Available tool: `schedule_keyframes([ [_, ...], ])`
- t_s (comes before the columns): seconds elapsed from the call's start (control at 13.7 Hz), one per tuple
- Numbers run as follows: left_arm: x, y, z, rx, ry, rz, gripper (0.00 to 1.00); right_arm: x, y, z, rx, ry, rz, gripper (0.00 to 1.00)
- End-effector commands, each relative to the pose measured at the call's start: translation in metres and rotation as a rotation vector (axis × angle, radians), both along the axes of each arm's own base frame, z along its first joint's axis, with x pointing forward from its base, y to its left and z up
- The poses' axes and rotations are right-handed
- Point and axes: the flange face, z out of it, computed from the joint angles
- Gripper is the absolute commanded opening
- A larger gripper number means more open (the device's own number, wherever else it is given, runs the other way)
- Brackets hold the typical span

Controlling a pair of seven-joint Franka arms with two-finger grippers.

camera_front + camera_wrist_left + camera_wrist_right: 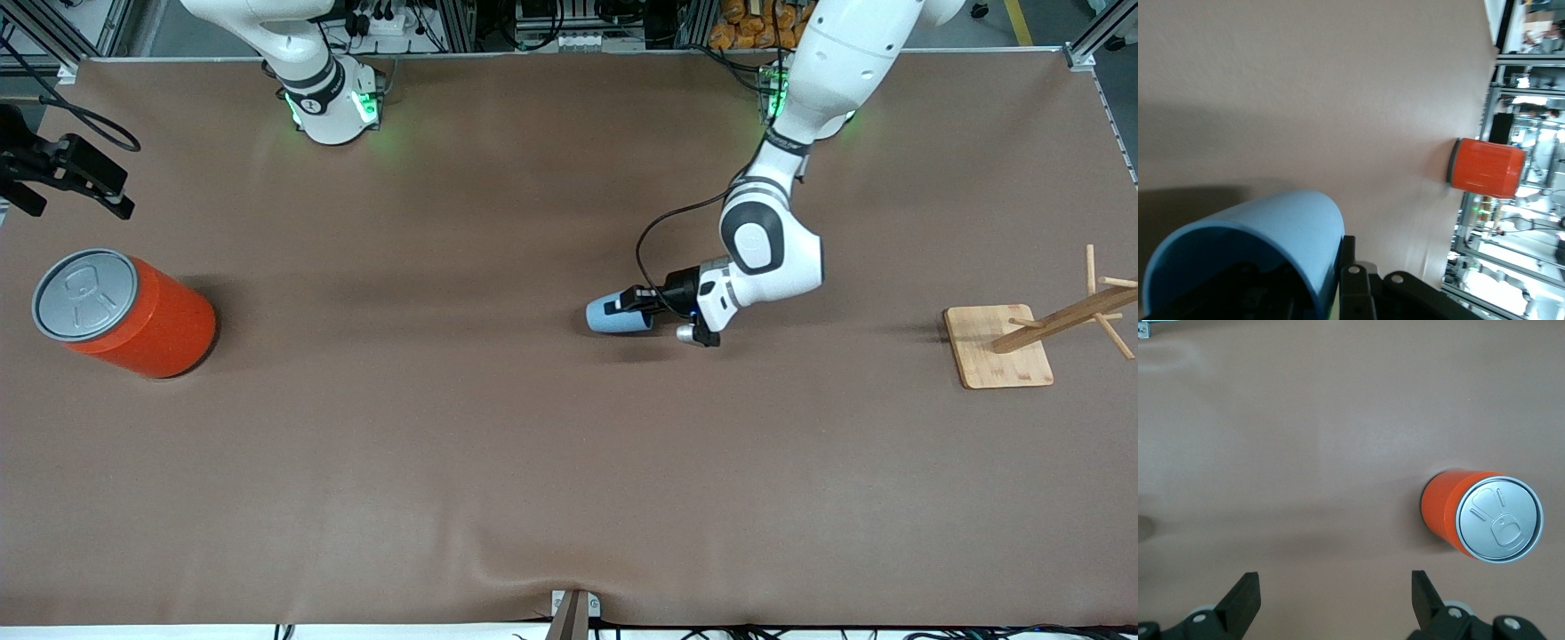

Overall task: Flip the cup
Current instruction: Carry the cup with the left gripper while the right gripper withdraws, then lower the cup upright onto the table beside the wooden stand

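No text, label or number can be read anywhere.

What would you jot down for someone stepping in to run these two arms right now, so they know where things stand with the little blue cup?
Left gripper: shut on the cup, one finger inside the rim, near the middle of the table.
Cup: held tilted above the table.
Right gripper: open, holding nothing, waiting above the table at the right arm's end, near the orange can.
Wooden rack: at the left arm's end, untouched.
Done: cup grasped.
Left: turn it over, set it down, release.
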Motion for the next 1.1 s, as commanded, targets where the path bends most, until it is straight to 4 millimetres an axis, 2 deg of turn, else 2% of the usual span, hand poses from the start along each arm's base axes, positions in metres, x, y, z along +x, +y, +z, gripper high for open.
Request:
schedule_keyframes([
  [0.0, 0.019, 0.039, 0.044, 0.067, -0.025, 0.008, 0.00, 0.001, -0.017, 0.002, 0.019, 0.025, -0.029, 1.00],
  [0.07, 0.027, 0.057, 0.053, 0.093, -0.027, 0.018, 0.00, -0.002, -0.017, 0.000, 0.023, 0.051, -0.030, 1.00],
  [0.15, 0.032, 0.070, 0.065, 0.136, -0.036, 0.000, 0.00, -0.005, -0.030, -0.003, 0.049, 0.080, -0.052, 1.00],
  [0.22, 0.040, 0.091, 0.078, 0.200, -0.040, -0.011, 0.00, -0.006, -0.044, -0.003, 0.107, 0.081, -0.080, 1.00],
  [0.37, 0.053, 0.144, 0.097, 0.358, -0.055, -0.032, 0.00, -0.005, -0.043, -0.003, 0.119, 0.079, -0.076, 1.00],
  [0.51, 0.066, 0.198, 0.102, 0.517, -0.051, -0.035, 0.00, -0.006, -0.040, -0.002, 0.063, 0.078, -0.077, 1.00],
  [0.66, 0.066, 0.212, 0.115, 0.631, -0.039, -0.027, 0.00, -0.006, -0.038, -0.001, 0.044, 0.078, -0.075, 1.00],
  [0.8, 0.064, 0.232, 0.141, 0.811, -0.014, 0.049, 0.00, -0.008, -0.036, 0.002, 0.039, 0.075, -0.073, 1.00],
  [0.95, 0.056, 0.223, 0.137, 0.934, 0.034, 0.112, 0.00, -0.009, -0.041, 0.003, 0.028, 0.073, -0.083, 1.00],
  [1.02, 0.051, 0.203, 0.132, 0.955, 0.060, 0.145, 0.00, -0.009, -0.041, 0.003, 0.026, 0.075, -0.084, 1.00],
])
